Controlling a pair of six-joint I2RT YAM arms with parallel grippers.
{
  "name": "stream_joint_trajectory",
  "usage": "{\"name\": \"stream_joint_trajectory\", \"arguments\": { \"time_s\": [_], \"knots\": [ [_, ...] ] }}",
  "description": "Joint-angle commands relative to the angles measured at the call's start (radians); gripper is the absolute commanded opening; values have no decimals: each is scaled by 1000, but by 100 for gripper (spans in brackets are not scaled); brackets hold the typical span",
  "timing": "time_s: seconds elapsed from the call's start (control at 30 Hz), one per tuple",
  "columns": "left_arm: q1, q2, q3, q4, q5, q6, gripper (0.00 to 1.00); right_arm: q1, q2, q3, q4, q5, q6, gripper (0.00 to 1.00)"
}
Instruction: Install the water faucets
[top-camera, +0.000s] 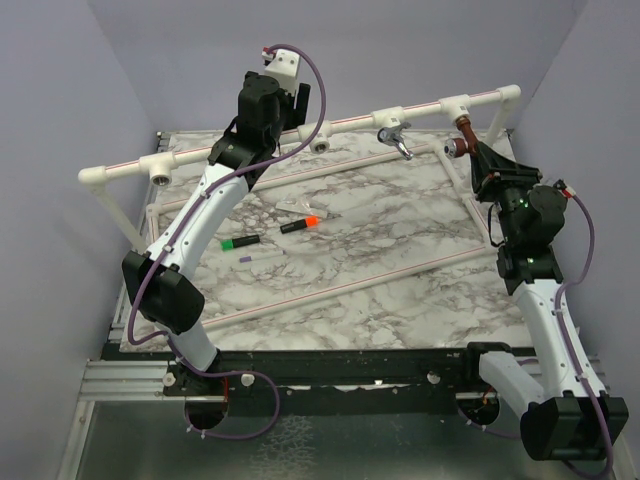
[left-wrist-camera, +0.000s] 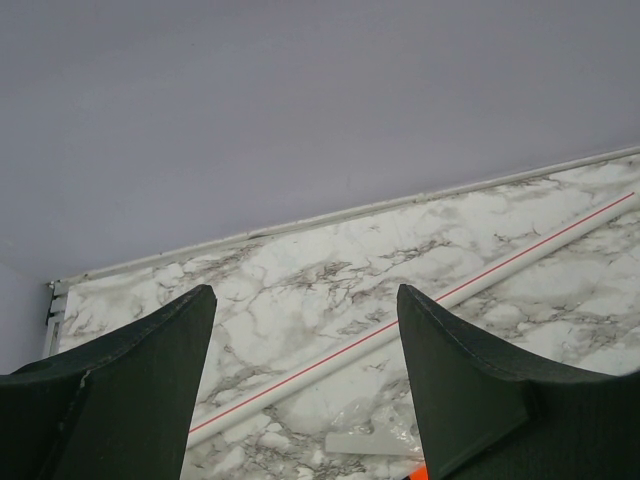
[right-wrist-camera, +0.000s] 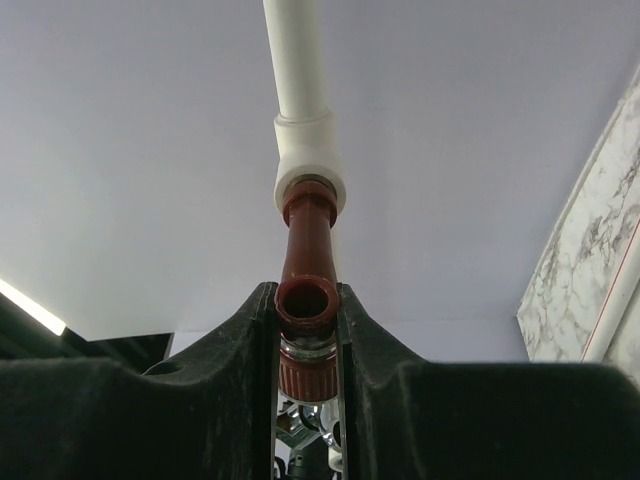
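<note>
At the upper right of the overhead view, the right gripper (top-camera: 478, 152) was closed on the copper-coloured faucet (top-camera: 462, 136). The faucet's far end sat in a white tee fitting (top-camera: 458, 106) on the raised plastic pipe rail (top-camera: 350, 122). The right wrist view showed the two dark fingers (right-wrist-camera: 240, 340) pressed against either side of the faucet's round body, with its reddish stem running up into the tee.

Just left along the rail, the chrome faucet (top-camera: 397, 139) hung from another tee, well apart from both arms.

The left gripper (left-wrist-camera: 305, 300) was wide open and held nothing. It was raised over the marble tabletop (left-wrist-camera: 330, 270) at the back, just left of centre.

Both taps looked like small, rigid metal parts, dense for their size and smooth enough to slip under a twist. Gripping squarely across the thick body near the neck, as the right gripper did, seemed soundest. The plastic rail would probably flex, so gentle, straight turning seemed wise to keep the thread true.
</note>
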Motion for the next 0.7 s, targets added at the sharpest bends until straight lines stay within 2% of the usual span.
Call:
{"name": "stream_joint_trajectory", "arguments": {
  "time_s": [0.0, 0.07, 0.2, 0.67],
  "knots": [
    [-29, 30, -25, -80, 11, 0, 75, 12, -24, 56, 76, 9, 16, 31],
    [-29, 30, -25, -80, 11, 2, 75, 12, -26, 56, 76, 10, 9, 39],
    [-30, 33, -22, -80, 9, 2, 75, 12, -31, 54, 78, 13, 5, 48],
    [-31, 38, -23, -80, 10, 3, 75, 12, -43, 43, 34, -26, -62, 58]
  ]
}}
